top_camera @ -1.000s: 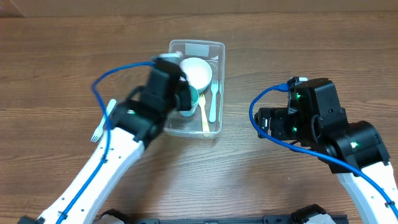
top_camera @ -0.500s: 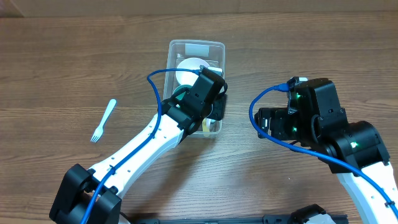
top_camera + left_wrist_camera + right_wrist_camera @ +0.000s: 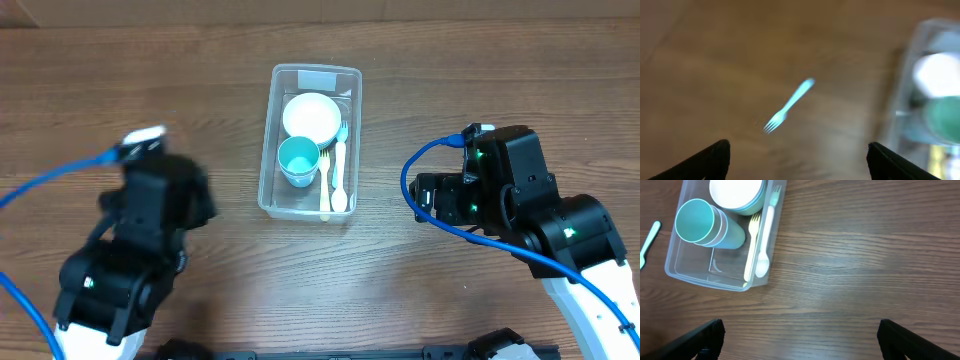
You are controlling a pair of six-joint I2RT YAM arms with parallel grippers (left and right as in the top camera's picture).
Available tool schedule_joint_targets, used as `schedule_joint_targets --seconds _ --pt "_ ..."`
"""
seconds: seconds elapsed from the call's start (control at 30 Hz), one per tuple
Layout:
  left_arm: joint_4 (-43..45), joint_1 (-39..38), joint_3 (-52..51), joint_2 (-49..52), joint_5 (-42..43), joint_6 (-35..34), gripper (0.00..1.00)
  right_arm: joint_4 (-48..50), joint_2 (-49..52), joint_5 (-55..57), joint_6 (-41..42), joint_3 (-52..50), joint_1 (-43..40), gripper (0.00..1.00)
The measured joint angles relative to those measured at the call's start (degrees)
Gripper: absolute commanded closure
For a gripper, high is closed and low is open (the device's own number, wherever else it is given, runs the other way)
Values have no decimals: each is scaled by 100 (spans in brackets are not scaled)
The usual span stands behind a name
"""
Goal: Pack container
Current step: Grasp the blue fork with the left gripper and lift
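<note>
Clear plastic, the container [image 3: 318, 77] sits upper centre of the overhead frame on the counter [image 3: 480, 60], holding a white bowl [image 3: 311, 115], teal cup [image 3: 298, 160], yellow fork [image 3: 325, 185] and white spoon [image 3: 339, 175]. The left claw [image 3: 801, 162] and right claw [image 3: 805, 340] gape wide, empty. A pale blue fork [image 3: 789, 106] lies loose mid-frame in the blurred left wrist view; a hasty descent could skid it away.

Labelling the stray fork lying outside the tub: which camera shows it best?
Left wrist. The whole fork sits mid-frame, tines to handle, though motion-blurred. Right wrist is sharp but catches only its handle at the left edge. Overhead shows none of it.
</note>
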Motion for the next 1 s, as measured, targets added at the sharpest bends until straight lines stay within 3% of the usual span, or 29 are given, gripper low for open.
schedule_joint_targets --seconds 0.17,0.27,0.47,0.67,1.0 --pt "1158 1187 -2155 39 680 -503 13 4 0 0 0 0 0 0" --pt "2070 1447 -2726 494 872 -603 14 2 0 0 2 0 2 0" --pt "3591 1980 -2835 1897 1185 109 11 2 0 -2 2 0 0 0" --pt "4000 2865 -2835 2343 1742 1036 13 2 0 0 4 0 0 0" --pt "4798 3130 -2837 3373 2229 1888 18 2 0 0 2 0 0 0"
